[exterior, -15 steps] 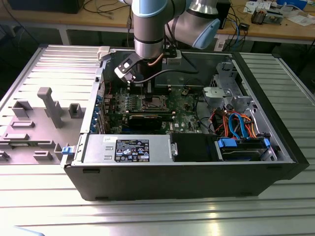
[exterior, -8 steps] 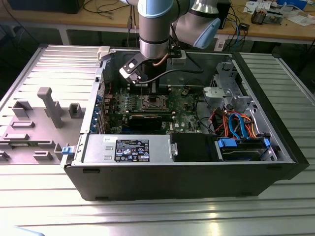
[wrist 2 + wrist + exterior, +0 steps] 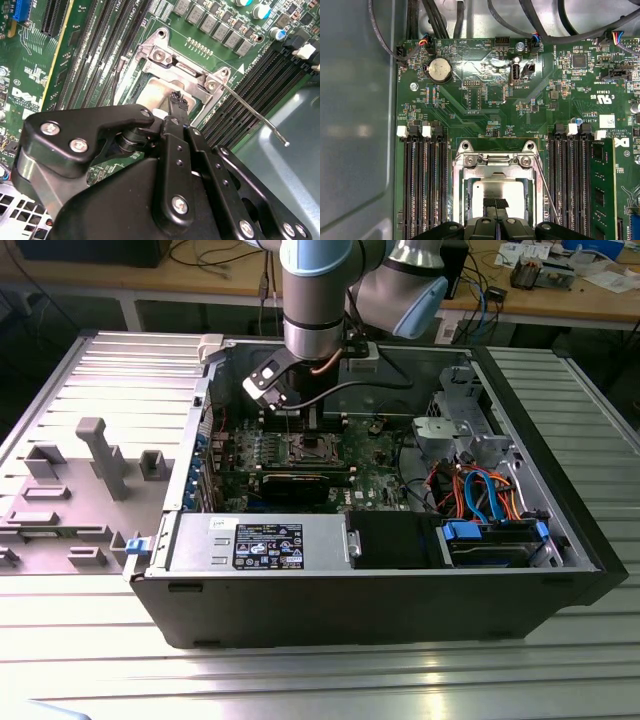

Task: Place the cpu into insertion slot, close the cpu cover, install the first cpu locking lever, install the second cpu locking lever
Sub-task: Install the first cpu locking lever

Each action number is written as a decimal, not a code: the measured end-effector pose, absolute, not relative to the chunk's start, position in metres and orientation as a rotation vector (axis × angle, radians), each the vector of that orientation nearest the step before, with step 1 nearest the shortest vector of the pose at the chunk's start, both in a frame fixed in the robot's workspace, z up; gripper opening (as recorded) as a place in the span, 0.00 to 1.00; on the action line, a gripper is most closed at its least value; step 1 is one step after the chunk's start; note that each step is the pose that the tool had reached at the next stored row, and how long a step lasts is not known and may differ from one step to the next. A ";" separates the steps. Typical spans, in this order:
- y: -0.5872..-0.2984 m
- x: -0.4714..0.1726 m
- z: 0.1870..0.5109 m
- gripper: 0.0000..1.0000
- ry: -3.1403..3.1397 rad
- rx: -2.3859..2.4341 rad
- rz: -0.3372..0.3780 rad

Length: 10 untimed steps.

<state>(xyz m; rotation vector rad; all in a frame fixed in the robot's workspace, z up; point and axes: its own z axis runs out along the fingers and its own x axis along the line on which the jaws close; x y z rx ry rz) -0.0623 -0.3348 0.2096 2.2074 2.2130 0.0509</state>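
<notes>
The cpu (image 3: 497,190) (image 3: 155,92), a small silver-topped square, lies flat in the insertion slot (image 3: 312,448) on the green board. The cpu cover (image 3: 496,171) (image 3: 187,75), a silver frame, lies down around it, and the chip shows through its cut-out. My gripper (image 3: 496,203) (image 3: 177,100) (image 3: 288,412) hangs straight over the socket, shut, with its tips right above the chip's top; I cannot tell if they touch. One thin wire locking lever (image 3: 255,115) (image 3: 546,200) sticks out from a socket corner, its free end unlatched over the memory slots.
Long black memory slots (image 3: 425,185) (image 3: 570,180) flank the socket on both sides. In the exterior view a black graphics card (image 3: 305,480) lies in front of the socket. The drive cage and coloured cables (image 3: 470,490) stand at that view's right. The case walls (image 3: 200,410) close in the work area.
</notes>
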 end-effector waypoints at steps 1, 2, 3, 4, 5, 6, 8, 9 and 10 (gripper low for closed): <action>-0.335 -0.062 0.210 0.11 2.213 2.207 0.051; -0.335 -0.062 0.210 0.11 2.213 2.207 0.051; -0.335 -0.062 0.210 0.11 2.213 2.207 0.051; -0.335 -0.062 0.211 0.11 2.213 2.207 0.051; -0.335 -0.062 0.213 0.11 2.213 2.207 0.051; -0.335 -0.062 0.218 0.11 2.213 2.207 0.051; -0.335 -0.062 0.223 0.11 2.213 2.207 0.051; -0.335 -0.062 0.228 0.11 2.213 2.207 0.051; -0.335 -0.062 0.230 0.11 2.213 2.207 0.051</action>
